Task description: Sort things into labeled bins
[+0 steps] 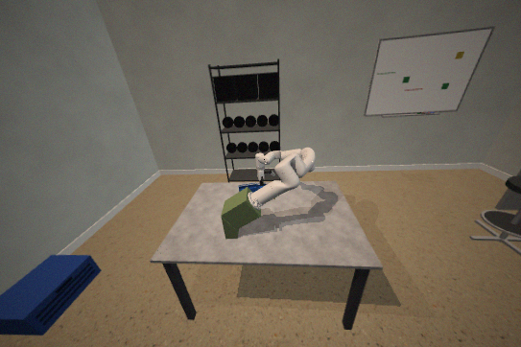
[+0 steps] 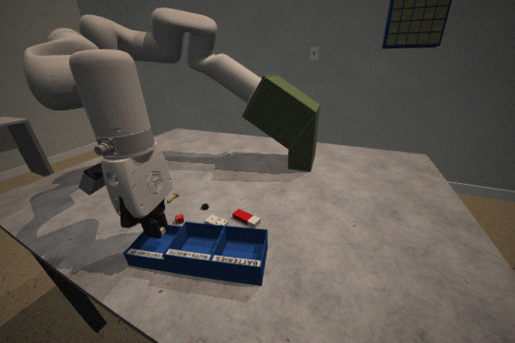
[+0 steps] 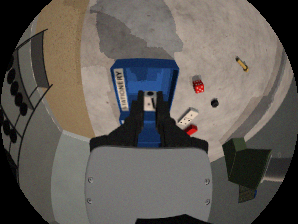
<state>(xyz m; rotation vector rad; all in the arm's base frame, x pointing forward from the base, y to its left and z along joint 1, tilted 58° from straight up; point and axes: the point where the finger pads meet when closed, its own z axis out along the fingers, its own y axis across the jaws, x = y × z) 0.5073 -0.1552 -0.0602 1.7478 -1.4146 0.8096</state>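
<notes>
A blue bin (image 2: 198, 251) with three labelled compartments stands near the table's front edge; it also shows in the wrist view (image 3: 145, 86) and, mostly hidden by the arm, in the top view (image 1: 246, 187). My gripper (image 2: 156, 229) hangs over the bin's left end compartment. It is shut on a small pale object (image 3: 149, 100), too small to name. Behind the bin lie a yellow bolt (image 2: 173, 196), a small red piece (image 2: 179, 218), a small black round piece (image 2: 204, 206), a white plate (image 2: 216, 220) and a red-and-white block (image 2: 247, 217).
The arm's green base box (image 2: 286, 120) stands on the table behind the objects. The table edge runs close in front of the bin. A black shelf (image 1: 246, 120) stands behind the table.
</notes>
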